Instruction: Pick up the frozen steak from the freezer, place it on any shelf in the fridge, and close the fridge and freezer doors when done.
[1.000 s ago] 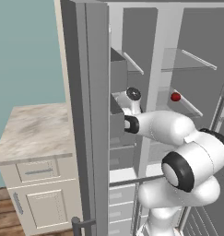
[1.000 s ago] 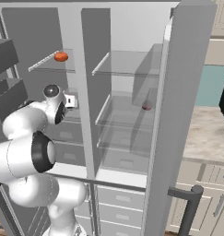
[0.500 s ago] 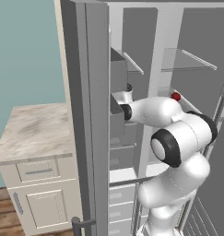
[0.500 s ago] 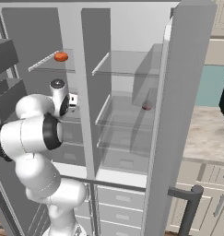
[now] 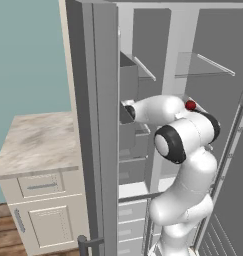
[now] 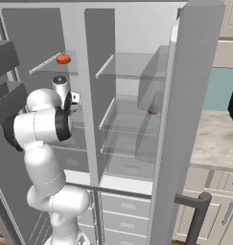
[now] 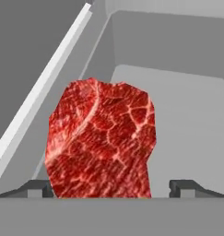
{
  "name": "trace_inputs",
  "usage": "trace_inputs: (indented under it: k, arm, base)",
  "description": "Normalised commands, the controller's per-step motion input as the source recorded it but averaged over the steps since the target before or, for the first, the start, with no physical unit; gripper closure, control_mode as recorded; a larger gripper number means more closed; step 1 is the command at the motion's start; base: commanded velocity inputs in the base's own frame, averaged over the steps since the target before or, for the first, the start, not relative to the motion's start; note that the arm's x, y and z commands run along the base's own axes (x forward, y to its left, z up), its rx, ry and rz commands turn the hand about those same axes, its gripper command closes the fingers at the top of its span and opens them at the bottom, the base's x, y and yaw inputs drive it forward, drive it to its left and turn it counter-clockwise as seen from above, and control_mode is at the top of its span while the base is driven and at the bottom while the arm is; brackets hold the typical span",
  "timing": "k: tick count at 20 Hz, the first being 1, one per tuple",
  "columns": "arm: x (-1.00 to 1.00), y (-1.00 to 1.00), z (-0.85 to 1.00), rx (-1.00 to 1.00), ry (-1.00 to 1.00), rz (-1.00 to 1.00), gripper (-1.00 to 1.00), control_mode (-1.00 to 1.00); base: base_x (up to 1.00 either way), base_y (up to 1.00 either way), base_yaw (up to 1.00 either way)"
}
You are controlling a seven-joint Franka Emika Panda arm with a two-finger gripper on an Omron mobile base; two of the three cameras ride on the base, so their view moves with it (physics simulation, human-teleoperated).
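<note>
Reaching in over a glass freezer shelf (image 7: 178,106), the open pincer (image 7: 111,186) straddles the frozen steak (image 7: 102,140).

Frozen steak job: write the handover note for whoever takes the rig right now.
Gripper: open, reaching into the freezer, one fingertip on each side of the frozen steak, with a gap showing at one tip.
The steak lies on a glass freezer shelf, not yet lifted.
Done: freezer door and fridge door both stand open; the hand is lined up on the steak.
Left: close on the steak, lift it out, set it on a fridge shelf, then shut both doors.
</note>
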Motion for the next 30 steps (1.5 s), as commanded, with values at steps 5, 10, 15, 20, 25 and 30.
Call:
trace_inputs:
  k: [5,10,15,20,25,30]
  arm:
    - [0.1,0.03,-0.5,0.0,0.03,0.0,-1.0,-1.0]
    - [0.0,-0.02,-0.75,0.0,0.0,0.0,1.0,-1.0]
    - [-0.18,-0.32,-0.65,0.05,-0.15,0.0,1.0,-1.0]
    - [-0.47,-0.37,-0.51,0.08,-0.25,0.0,1.0,-1.0]
    - [-0.54,-0.09,-0.05,0.08,-0.29,-0.03,1.0,-1.0]
    - [-0.57,0.0,0.53,0.0,-0.36,-0.05,1.0,-1.0]
  base:
    - [0.0,0.0,0.0]
    - [0.0,0.0,0.0]
    - [0.0,0.0,0.0]
    - [0.0,0.0,0.0]
    - [0.0,0.0,0.0]
    - [0.0,0.0,0.0]
